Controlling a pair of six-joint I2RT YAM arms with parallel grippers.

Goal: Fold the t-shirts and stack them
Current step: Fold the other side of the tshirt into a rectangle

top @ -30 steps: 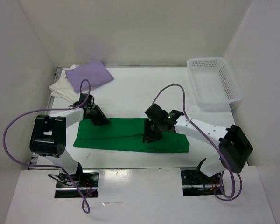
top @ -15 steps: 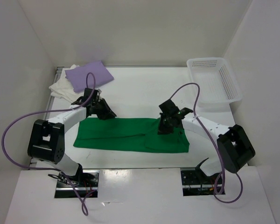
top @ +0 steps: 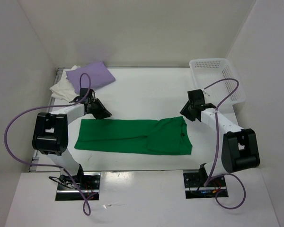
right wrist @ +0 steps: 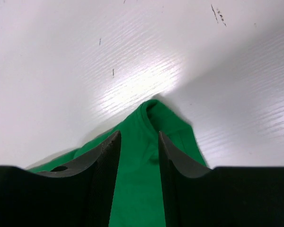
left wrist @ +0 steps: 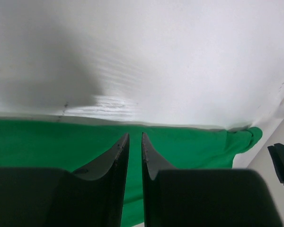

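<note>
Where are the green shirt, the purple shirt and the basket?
green t-shirt (top: 118,137), top view, middle of its flat body.
purple t-shirt (top: 92,75), top view, centre of folded cloth.
basket (top: 208,60), top view, far rim.

green shirt, plain. lavender shirt, plain. cream shirt. basket white, perforated. table white.
</note>
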